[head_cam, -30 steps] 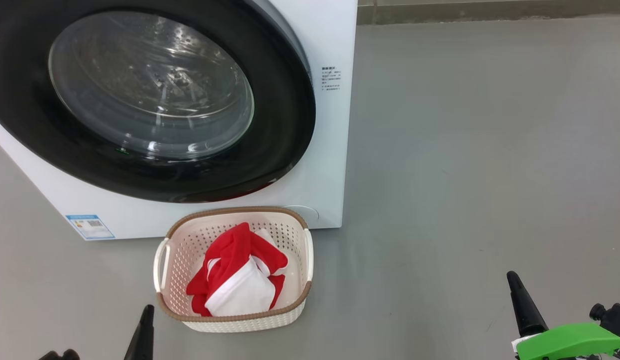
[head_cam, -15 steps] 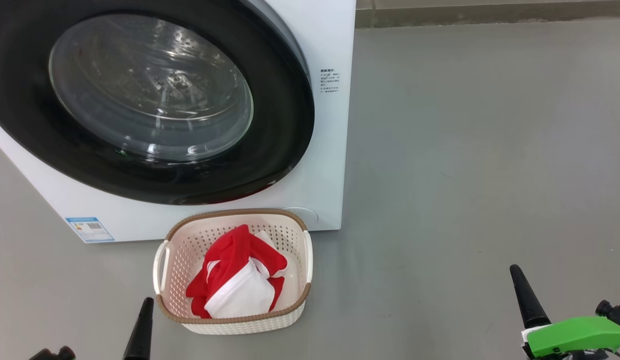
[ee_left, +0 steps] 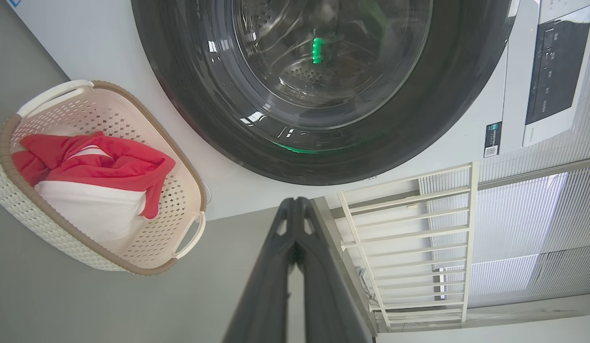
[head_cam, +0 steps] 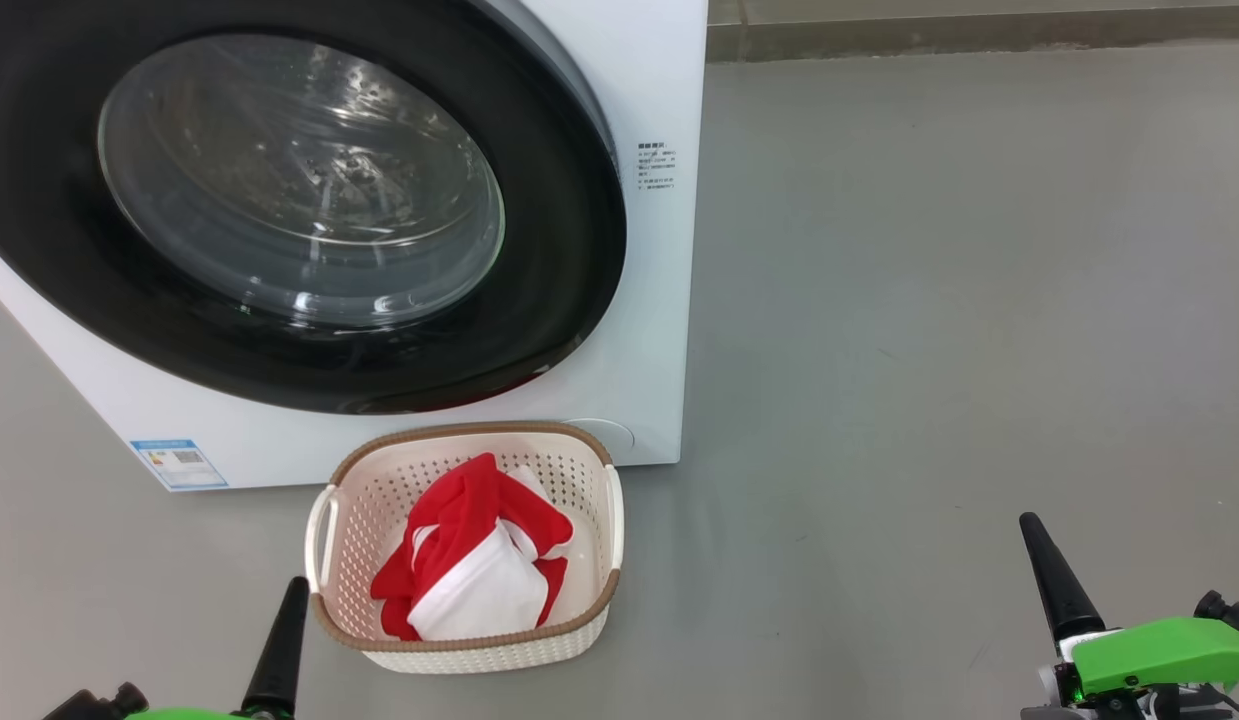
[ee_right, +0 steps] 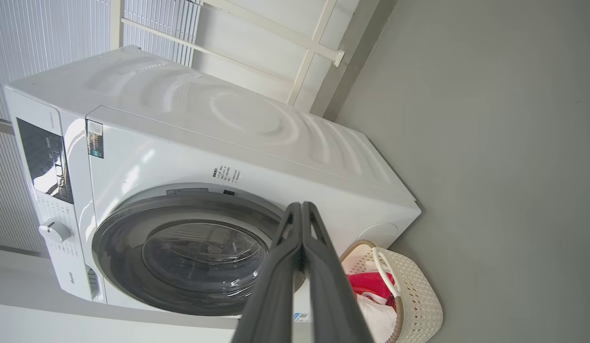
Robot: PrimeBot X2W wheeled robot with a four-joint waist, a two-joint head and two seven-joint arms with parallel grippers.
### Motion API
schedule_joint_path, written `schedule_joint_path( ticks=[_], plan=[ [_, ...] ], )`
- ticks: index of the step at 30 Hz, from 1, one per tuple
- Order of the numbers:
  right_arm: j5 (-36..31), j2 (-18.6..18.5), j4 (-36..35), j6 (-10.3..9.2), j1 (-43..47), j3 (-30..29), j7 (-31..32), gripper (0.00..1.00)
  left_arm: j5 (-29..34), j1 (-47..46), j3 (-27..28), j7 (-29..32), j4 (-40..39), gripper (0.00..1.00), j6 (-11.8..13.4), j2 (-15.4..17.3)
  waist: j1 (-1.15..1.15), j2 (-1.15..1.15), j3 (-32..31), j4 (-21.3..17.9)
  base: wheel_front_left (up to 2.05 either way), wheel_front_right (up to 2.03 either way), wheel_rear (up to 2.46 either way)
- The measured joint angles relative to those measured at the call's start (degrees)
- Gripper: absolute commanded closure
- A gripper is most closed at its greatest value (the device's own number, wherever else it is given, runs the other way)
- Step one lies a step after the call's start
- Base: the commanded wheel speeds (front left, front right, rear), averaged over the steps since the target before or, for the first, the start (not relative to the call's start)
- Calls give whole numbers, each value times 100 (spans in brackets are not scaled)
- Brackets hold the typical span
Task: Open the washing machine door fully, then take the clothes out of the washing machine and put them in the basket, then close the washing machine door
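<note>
Fingers [ee_left: 271, 286] of the left gripper [ee_left: 295, 202] are pressed flat together with nothing between them. They are long, tapered and matte dark, and they stand at the near left, just beside the near left corner of the basket [head_cam: 479, 655].

That basket is a small cream rectangle of perforated plastic with rounded corners, a brown woven-look rim and a looped handle on each side. It sits on the floor [head_cam: 929, 300], just in front of the washing machine [head_cam: 659, 300]. The clothes [head_cam: 449, 540] lie heaped inside it, soft crumpled red fabric wrapped around a smooth white piece.

Behind it, the machine is a boxy, glossy white cabinet with a small blue sticker [head_cam: 179, 463] low on its left. Its round door [head_cam: 569, 250] sits shut against the front. A wide shiny black ring frames a bulging clear glass bowl, and the dimpled steel drum shows through it.

Right of the machine's straight right edge, smooth grey floor runs bare to a darker skirting [head_cam: 979, 30] at the far wall.

At the near right, well apart from the basket, the right gripper [head_cam: 1029, 520] rises from a bright green housing [head_cam: 1159, 650]. Its dark fingers are likewise closed tip to tip on nothing.
</note>
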Motion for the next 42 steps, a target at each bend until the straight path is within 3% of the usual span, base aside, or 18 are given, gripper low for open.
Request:
schedule_joint_path(
  ticks=[27, 42],
  plan=[
    [1421, -1, -68, -8, -270, -162, 411, 100, -1601, -117, 65, 413, -112, 100, 0, -11, 0, 0, -67, -28, 0, 0, 0],
    [1474, -2, -89, -8, -322, -170, 432, 100, -1624, -117, 70, 422, -120, 100, 0, -12, 0, 0, -67, -28, 0, 0, 0]
  ],
)
